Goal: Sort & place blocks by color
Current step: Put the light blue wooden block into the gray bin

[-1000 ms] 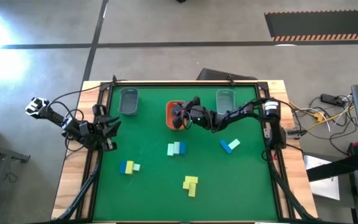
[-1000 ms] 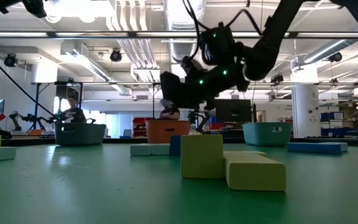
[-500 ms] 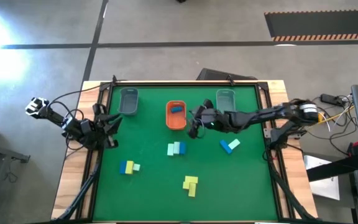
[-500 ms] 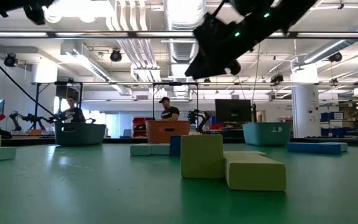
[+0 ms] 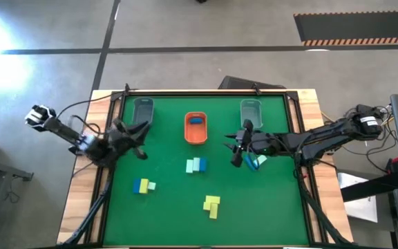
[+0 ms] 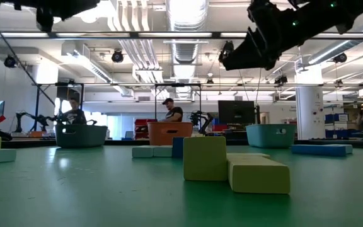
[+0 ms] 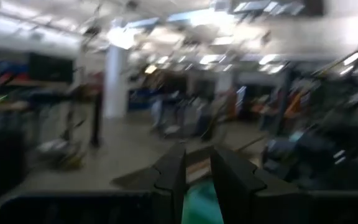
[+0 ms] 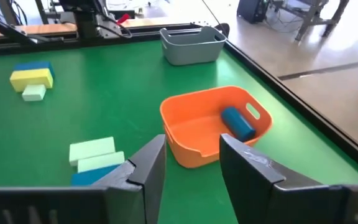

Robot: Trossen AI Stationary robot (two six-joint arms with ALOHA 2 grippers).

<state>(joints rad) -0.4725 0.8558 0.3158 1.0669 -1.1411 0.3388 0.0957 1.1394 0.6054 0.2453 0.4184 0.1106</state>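
blocks are spread over the green table [image 5: 171, 207] in the high view: a mint and blue cluster [image 5: 196, 165] just below the centre, a yellow pair [image 5: 212, 205] at the lower middle, a blue, yellow and mint group [image 5: 143, 185] at the lower left, and a blue and mint pair [image 5: 256, 162] right of centre. one dark blue block [image 5: 196, 122] is already seen lying inside the orange tray [image 5: 195, 136] at the upper middle, flanked by two grey trays [image 5: 143, 113] along the upper edge that appear to hold nothing.

the step in hand is judged to be the fetching of a further block. the right gripper [image 5: 240, 147] is seen raised above the table, just left of the blue and mint pair, and nothing is held in it. in the right wrist view its fingers [image 8: 146, 165] are seen apart with only the table and the orange tray between them. the left gripper [image 5: 138, 131] is held at the left edge of the table, near the left grey tray; in the left wrist view its fingers [image 7: 173, 177] are seen nearly together with a narrow gap and nothing gripped.

the next move is judged to call for the left gripper to be reached in over the table towards the blue block of the mint and blue cluster, with the jaws set across its narrow sides so that the mint block touching it is not dragged along. a blue block would then be carried to the orange tray.
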